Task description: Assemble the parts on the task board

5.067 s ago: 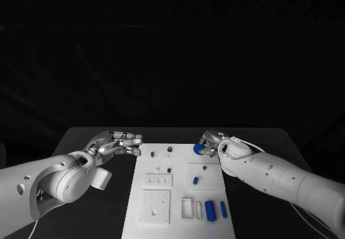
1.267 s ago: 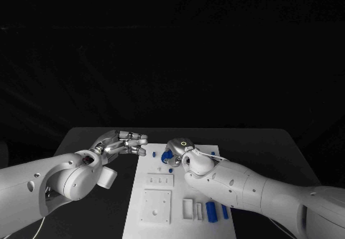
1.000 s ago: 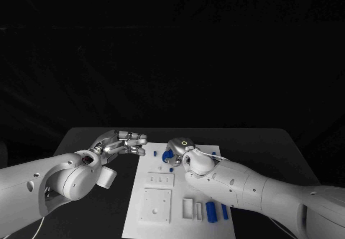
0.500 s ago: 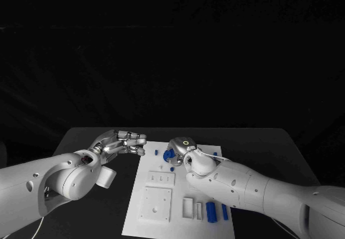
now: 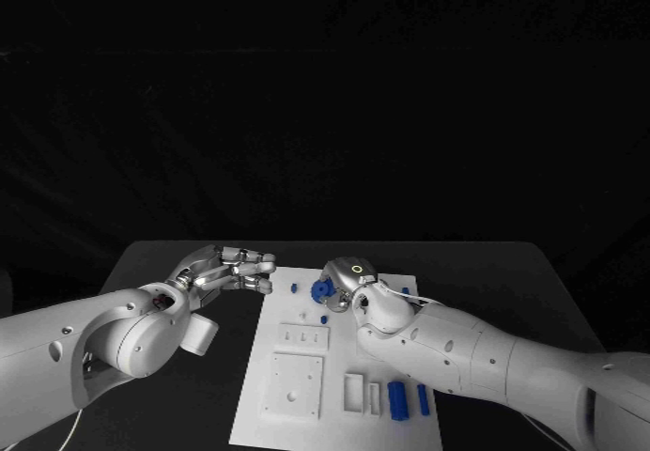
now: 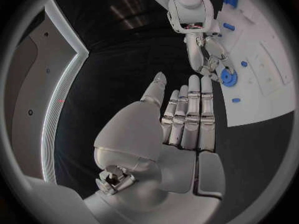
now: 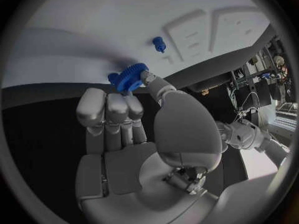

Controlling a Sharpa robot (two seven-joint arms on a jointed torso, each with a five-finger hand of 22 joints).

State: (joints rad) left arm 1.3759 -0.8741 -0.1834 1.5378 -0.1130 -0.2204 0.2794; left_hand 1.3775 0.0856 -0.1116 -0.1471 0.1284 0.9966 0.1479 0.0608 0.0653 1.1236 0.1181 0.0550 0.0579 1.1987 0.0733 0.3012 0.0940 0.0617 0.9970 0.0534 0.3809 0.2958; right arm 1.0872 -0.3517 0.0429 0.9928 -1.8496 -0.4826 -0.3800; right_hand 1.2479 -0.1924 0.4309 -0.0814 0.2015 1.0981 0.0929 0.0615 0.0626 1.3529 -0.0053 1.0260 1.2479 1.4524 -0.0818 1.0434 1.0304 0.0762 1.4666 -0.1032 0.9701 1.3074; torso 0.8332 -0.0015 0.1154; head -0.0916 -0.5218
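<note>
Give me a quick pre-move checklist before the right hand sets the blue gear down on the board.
1. Gear held: ok. The right hand pinches the blue gear at its fingertips.
2. Gear over the task board: ok. It hangs above the board's far end.
3. Gear lined up with its seat: cannot tell. The fingers hide the spot under it.
4. Nearby parts safe: cannot tell. A small blue peg stands close to the gear.
5. Left hand out of the way: ok. It holds nothing, beside the board's left edge.
6. Near-end parts undisturbed: ok. The blue cylinder lies in its row.
</note>
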